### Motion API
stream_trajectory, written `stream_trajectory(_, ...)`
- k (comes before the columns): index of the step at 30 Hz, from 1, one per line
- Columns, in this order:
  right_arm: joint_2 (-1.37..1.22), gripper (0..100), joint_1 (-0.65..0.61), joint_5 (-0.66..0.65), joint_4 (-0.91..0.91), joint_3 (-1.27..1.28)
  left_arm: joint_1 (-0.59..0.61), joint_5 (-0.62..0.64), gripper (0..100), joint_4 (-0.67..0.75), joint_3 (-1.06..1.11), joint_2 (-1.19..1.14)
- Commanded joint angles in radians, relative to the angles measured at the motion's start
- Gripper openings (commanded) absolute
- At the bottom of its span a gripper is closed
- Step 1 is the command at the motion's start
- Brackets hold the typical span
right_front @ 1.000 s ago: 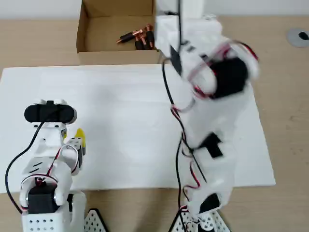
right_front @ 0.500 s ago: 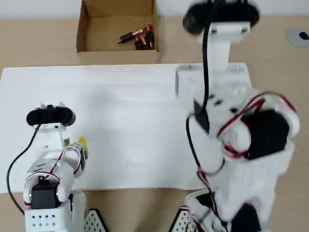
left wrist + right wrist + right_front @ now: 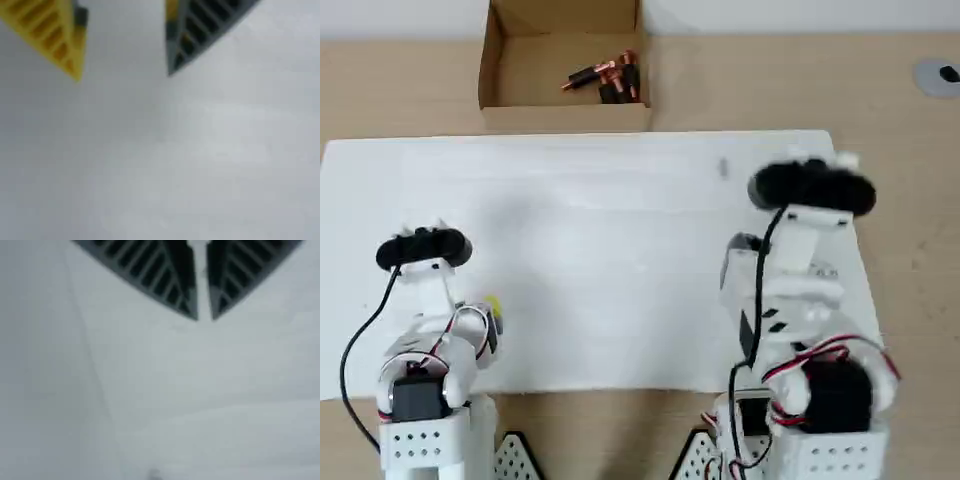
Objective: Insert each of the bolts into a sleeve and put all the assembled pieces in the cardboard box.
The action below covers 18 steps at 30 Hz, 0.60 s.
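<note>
Assembled pieces (image 3: 608, 78), bolts in sleeves, lie clustered inside the cardboard box (image 3: 485, 70) at the far edge of the desk (image 3: 890, 100), beyond the white sheet (image 3: 600, 220). Both arms sit folded near their bases. Left tool (image 3: 122, 75) gapes open, empty; right tool (image 3: 204, 317) is closed to a sliver, gripping nothing. Boxing step looks done, approx. complete; next move prob. just parking.

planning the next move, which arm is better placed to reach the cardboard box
Left, probably. The cardboard box sits on its side of the table, and the left tool is open and empty; the right tool is shut.
</note>
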<state>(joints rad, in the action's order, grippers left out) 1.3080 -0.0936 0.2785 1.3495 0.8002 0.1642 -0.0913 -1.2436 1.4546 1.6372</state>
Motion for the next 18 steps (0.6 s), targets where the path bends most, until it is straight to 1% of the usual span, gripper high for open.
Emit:
stream_trajectory(1, 0.213, 1.0, 0.024, -0.129, -0.170, 0.263, 0.048, 0.006, 12, 0.020, 0.003, 0.005)
stream_trajectory(4, 0.397, 1.0, 0.025, -0.216, -0.258, 0.444, 0.097, 0.006, 12, 0.020, 0.005, 0.005)
stream_trajectory(8, 0.624, 1.0, 0.021, -0.299, -0.282, 0.636, 0.124, 0.005, 12, 0.009, 0.011, 0.005)
stream_trajectory(13, 0.584, 1.0, 0.025, -0.310, -0.351, 0.723, 0.129, 0.005, 13, 0.058, 0.100, 0.005)
stream_trajectory(18, 0.608, 1.0, 0.025, -0.310, -0.351, 0.820, 0.130, 0.002, 13, 0.075, 0.103, 0.005)
